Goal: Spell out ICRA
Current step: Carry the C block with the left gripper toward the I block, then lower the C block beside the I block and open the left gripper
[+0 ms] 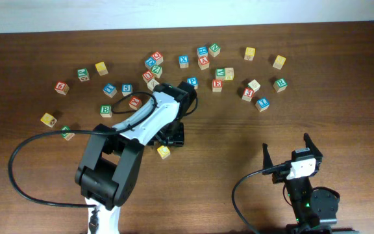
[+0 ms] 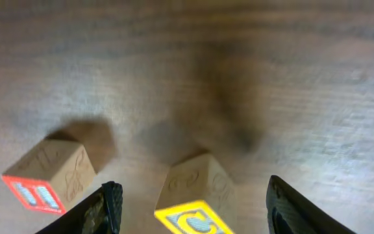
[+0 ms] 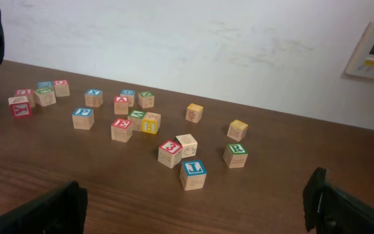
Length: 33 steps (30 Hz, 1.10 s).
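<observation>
Loosely, left gripper (image 2: pixel 193 190) spread astride yellow block (image 2: pixel 190 188), gap each side, right gripper (image 3: pixel 197 188) spread wide

Left hand (image 2: pixel 193 188) low, jaws apart; right hand (image 3: pixel 197 185) at full spread.

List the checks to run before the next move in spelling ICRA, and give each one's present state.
1. Left end effector clear of the yellow C block: ok, the jaws stand apart with a gap on each side of it.
2. Red-edged block, apart from the yellow C block in the left wrist view, is the I: cannot tell, its face is blurred.
3. Green R block free to pick: ok, it stands apart from its neighbours.
4. Right end effector open and empty: ok.
</observation>
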### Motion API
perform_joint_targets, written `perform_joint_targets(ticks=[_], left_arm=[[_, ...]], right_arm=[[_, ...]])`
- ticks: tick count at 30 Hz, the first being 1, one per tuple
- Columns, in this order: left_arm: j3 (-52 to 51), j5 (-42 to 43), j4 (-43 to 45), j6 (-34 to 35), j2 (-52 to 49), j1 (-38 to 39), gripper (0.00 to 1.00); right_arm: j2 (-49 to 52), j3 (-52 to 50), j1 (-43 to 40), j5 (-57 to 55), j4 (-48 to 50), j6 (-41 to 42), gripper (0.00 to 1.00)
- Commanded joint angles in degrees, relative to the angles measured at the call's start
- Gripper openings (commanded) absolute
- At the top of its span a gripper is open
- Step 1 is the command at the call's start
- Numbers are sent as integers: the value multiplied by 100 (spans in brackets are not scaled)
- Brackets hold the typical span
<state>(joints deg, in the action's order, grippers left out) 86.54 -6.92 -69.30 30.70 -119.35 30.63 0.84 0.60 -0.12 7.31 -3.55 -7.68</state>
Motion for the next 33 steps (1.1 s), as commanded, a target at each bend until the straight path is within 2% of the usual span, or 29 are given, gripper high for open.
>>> perform_joint_targets(ticks=[1, 6, 10, 13, 16, 18, 19, 21, 33], left_arm=[[-31, -190, 334, 11, 120, -4, 59], [-31, 52, 396, -4, 120, 2, 47], [-31, 44, 466, -251, 120, -2, 48], [-31, 48, 870, -566, 120, -4, 48], [-31, 260, 1178, -662, 120, -2, 40], [-31, 774, 1204, -693, 120, 2, 29], [-31, 1008, 1196, -796, 120, 2, 27], [-31, 1233, 1141, -962, 120, 11, 26], [-31, 1209, 295, -962, 120, 76, 21]], right_arm=[[-37, -28, -33, -48, -33, 17, 98], [-37, -28, -33, -46, -33, 17, 98], [-37, -28, -33, -48, -33, 17, 98], [-37, -28, -33, -46, -33, 17, 98], [-37, -28, -33, -46, -33, 17, 98], [-37, -28, -33, -46, -33, 17, 98], [-37, -28, -33, -46, -33, 17, 98], [-37, -28, -33, -48, -33, 17, 98], [-37, -28, -33, -48, -33, 17, 98]])
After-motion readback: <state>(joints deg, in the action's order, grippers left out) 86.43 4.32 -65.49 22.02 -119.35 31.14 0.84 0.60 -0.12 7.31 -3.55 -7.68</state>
